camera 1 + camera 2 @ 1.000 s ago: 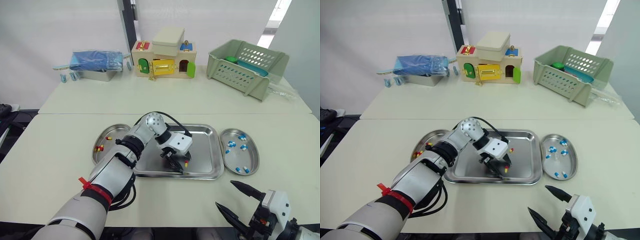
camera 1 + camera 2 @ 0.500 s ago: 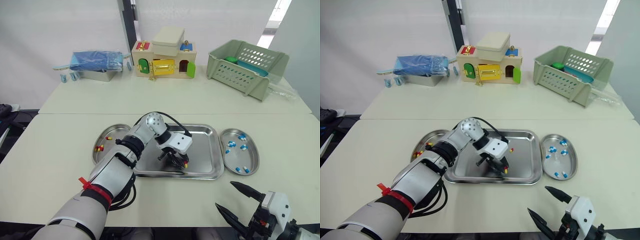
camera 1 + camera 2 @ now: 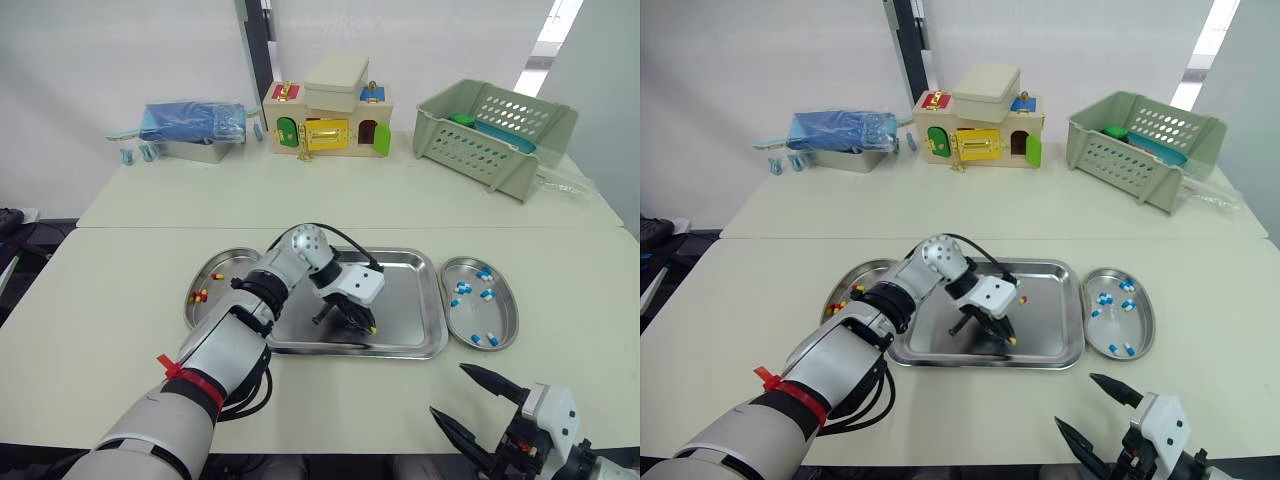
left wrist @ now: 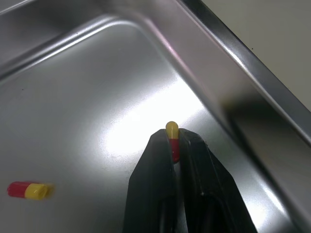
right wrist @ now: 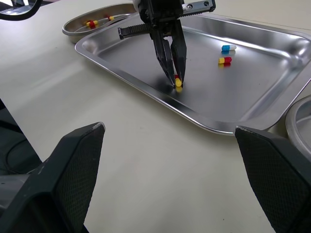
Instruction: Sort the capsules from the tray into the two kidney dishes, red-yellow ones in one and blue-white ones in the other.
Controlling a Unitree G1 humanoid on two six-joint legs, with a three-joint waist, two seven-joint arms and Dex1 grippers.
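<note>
- The tray (image 3: 400, 254) sits under the left claw (image 3: 368, 327). The claw is pinched tight on a red-yellow capsule (image 4: 171, 132), low over the tray floor by the near rim.
- Beyond that claw, two more lie close together on the tray floor: a loose red-yellow capsule (image 5: 224, 60) and a blue-white capsule (image 5: 228, 47).
- Off to the claw's left, just beside the tray, the left kidney dish (image 3: 232, 256) holds a few red-yellow pieces (image 3: 200, 295).
- On the claw's right, just beside the tray's other end, the right kidney dish (image 3: 512, 310) holds several blue-white pieces (image 3: 463, 288).
- The right claw (image 3: 450, 390) hangs nearer the robot than the left claw and off to its right. It is over bare table, with its fingers spread wide and nothing in them.
- The left wrist view shows the red half clamped between the fingers and the yellow end poking past the tips.
- The right wrist view shows that claw from the front, pointing down. I cannot tell whether the capsule touches the floor.
- All this rests on a cream table (image 3: 100, 300). A second table (image 3: 200, 195) behind it carries a blue bundle (image 3: 190, 120), a wooden latch house (image 3: 328, 120) and a green basket (image 3: 495, 125), against a white wall (image 3: 120, 50).
</note>
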